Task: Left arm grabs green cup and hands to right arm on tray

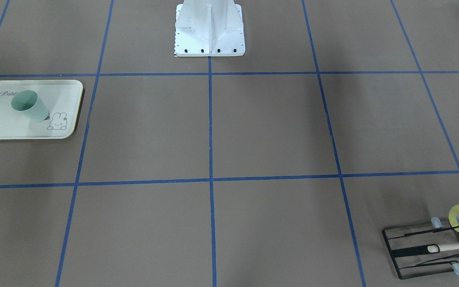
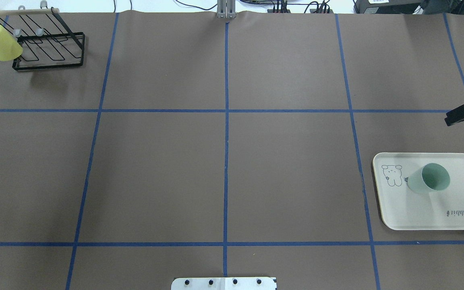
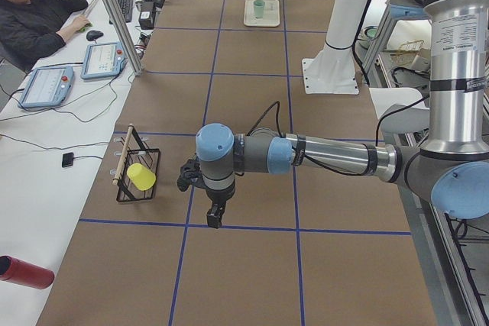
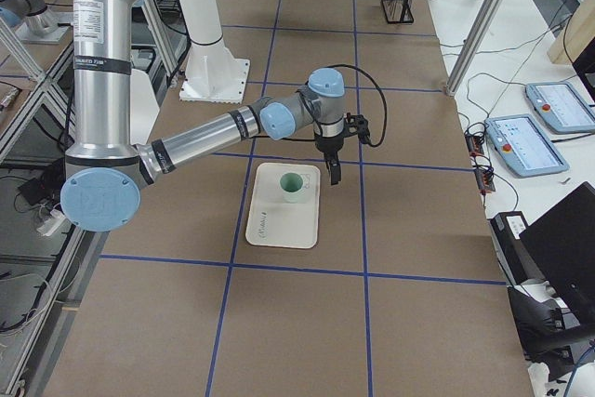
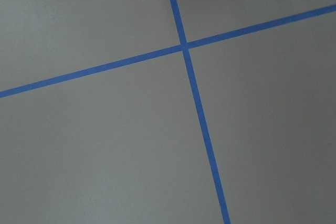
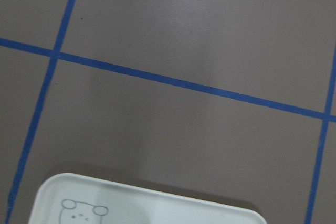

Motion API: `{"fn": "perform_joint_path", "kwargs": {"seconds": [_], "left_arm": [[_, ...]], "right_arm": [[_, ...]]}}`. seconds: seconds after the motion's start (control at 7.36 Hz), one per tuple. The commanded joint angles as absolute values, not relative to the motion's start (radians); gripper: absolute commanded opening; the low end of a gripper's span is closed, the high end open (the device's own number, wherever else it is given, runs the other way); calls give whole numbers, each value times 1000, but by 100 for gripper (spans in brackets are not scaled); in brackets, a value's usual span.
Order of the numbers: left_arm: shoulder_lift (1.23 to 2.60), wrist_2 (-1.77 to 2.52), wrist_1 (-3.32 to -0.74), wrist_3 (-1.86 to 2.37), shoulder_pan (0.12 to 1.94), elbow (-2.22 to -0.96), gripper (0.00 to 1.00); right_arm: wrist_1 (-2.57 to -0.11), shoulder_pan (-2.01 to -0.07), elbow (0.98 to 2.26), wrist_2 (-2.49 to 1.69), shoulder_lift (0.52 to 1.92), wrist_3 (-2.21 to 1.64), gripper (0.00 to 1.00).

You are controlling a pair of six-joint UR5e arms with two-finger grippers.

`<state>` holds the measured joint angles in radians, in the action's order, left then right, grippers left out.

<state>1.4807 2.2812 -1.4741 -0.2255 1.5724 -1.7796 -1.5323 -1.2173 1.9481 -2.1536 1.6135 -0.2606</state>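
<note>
The green cup [image 2: 429, 179] stands upright, mouth up, on the cream tray [image 2: 457, 219] beside its bunny drawing. Cup [image 1: 30, 105] and tray [image 1: 22, 129] also show in the front view, at the left. The right gripper [image 2: 450, 120] hangs raised just beyond the tray's far edge, apart from the cup, holding nothing. It shows as two separate black tips in the top view, so its fingers look open. The left gripper [image 3: 216, 221] shows only in the exterior left view, raised over bare table near the wire rack. I cannot tell whether it is open or shut.
A black wire rack [image 2: 50, 50] with a wooden rod stands at the far left corner, with a pale yellow cup [image 2: 0, 47] hung on it. The white robot base [image 1: 209, 30] is at mid table. A red bottle [image 3: 23, 272] lies off the mat.
</note>
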Motion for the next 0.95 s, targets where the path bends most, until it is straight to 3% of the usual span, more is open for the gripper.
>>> {"fn": "perform_joint_path", "kwargs": {"seconds": [0.0, 0.27, 0.82], "left_arm": [[1480, 2283, -1474, -227, 1572, -1772, 100], [1476, 2272, -1474, -226, 1574, -1757, 100], [1480, 2283, -1474, -227, 1575, -1717, 100]], "right_arm": [[-1539, -1412, 1759, -2271, 1614, 81, 100], [-1549, -1564, 1648, -2339, 1630, 216, 99], [-1582, -1621, 1661, -2228, 1641, 169, 100]]}}
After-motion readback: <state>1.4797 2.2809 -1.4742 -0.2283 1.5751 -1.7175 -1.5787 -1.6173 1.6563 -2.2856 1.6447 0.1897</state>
